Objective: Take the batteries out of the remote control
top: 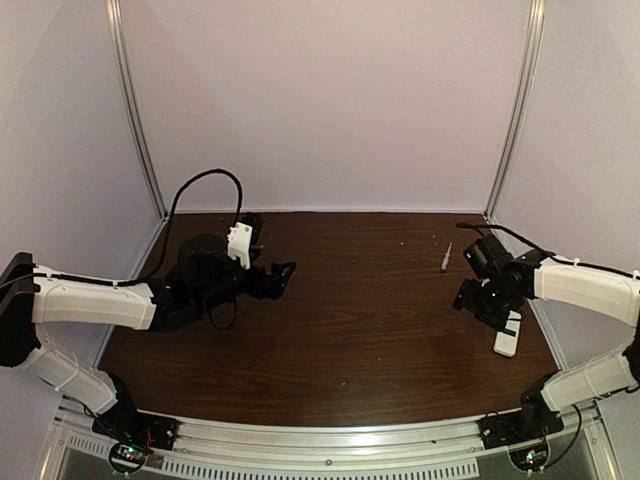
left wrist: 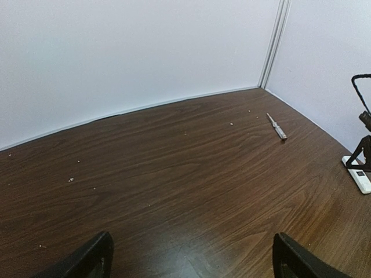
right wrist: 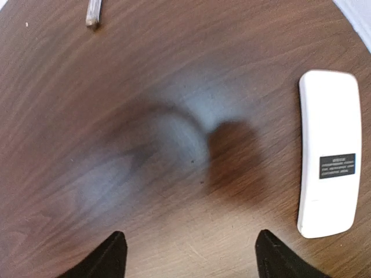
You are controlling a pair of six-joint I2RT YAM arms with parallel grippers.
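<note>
We see soft, even light with a faint pink cast in the overhead view. The pale walls are bright, and the dark table (top: 350, 330) carries only weak shadows. The lower edge of that frame bows from lens distortion. The left wrist view is fairly sharp, with a dull sheen mid-frame. In the right wrist view a pale bluish glare sits at centre, with a soft dark shadow just right of it. The label print on the remote control (right wrist: 327, 133) is too blurred to read.
</note>
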